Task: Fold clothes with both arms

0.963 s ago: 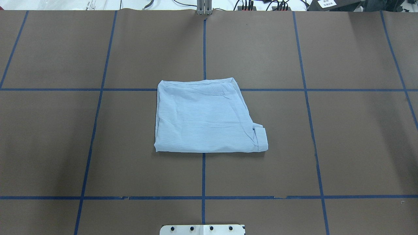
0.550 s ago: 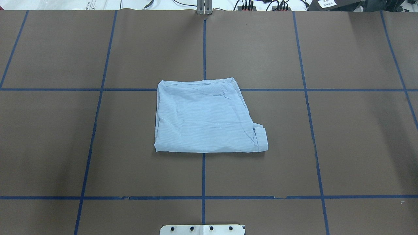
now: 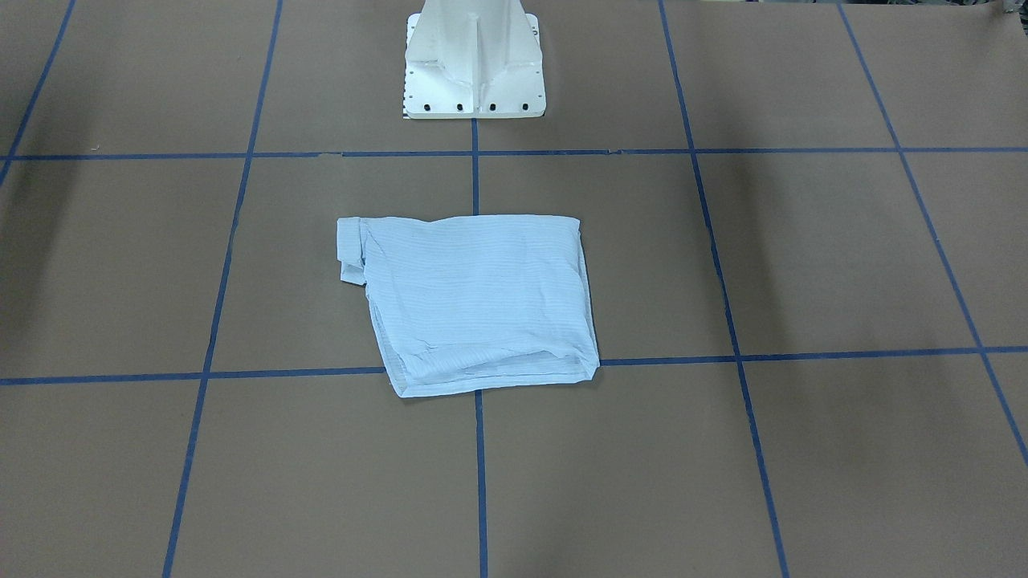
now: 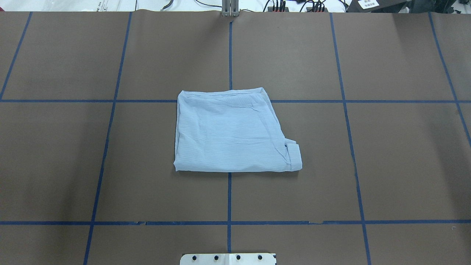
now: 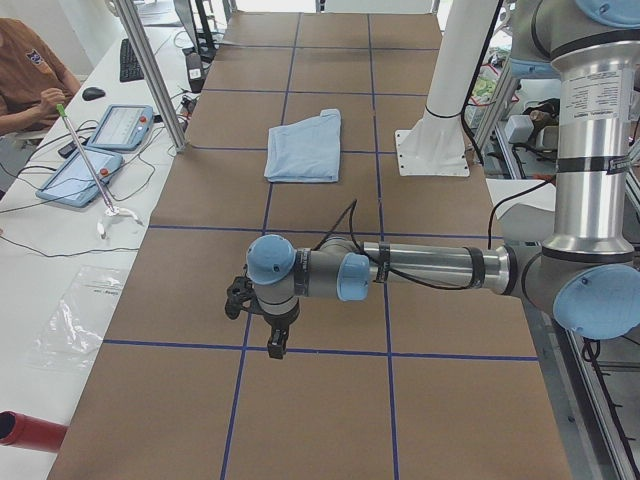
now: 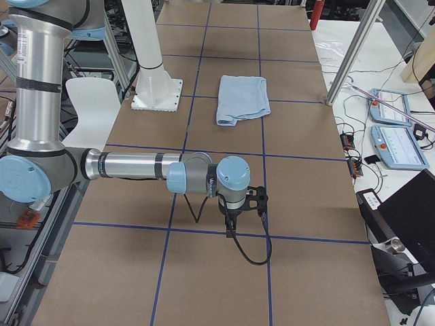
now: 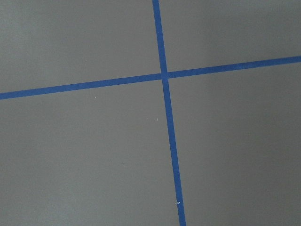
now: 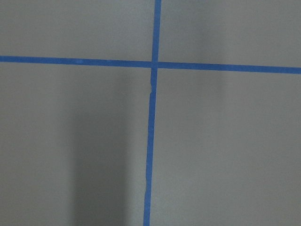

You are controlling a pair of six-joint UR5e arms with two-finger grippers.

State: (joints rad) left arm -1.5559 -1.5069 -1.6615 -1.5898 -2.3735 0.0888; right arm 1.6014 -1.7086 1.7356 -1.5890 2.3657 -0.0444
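Observation:
The light-blue striped shirt (image 4: 232,132) lies folded into a flat rough square at the middle of the brown table, with a folded cuff sticking out at one corner (image 4: 294,156). It also shows in the front view (image 3: 482,297) and both side views (image 5: 305,147) (image 6: 242,98). Both arms are away from it, at the table's two ends. My left gripper (image 5: 277,342) hangs over a tape crossing, seen only in the left side view. My right gripper (image 6: 231,227) hangs likewise, seen only in the right side view. I cannot tell whether either is open or shut. Neither touches the shirt.
The white pedestal (image 3: 474,64) stands at the robot's side of the table, close to the shirt. Blue tape lines (image 4: 230,55) grid the brown cover. A side bench holds tablets (image 5: 100,150) and cables, with an operator (image 5: 25,80) seated there. Aluminium posts (image 6: 346,61) stand at the far edge.

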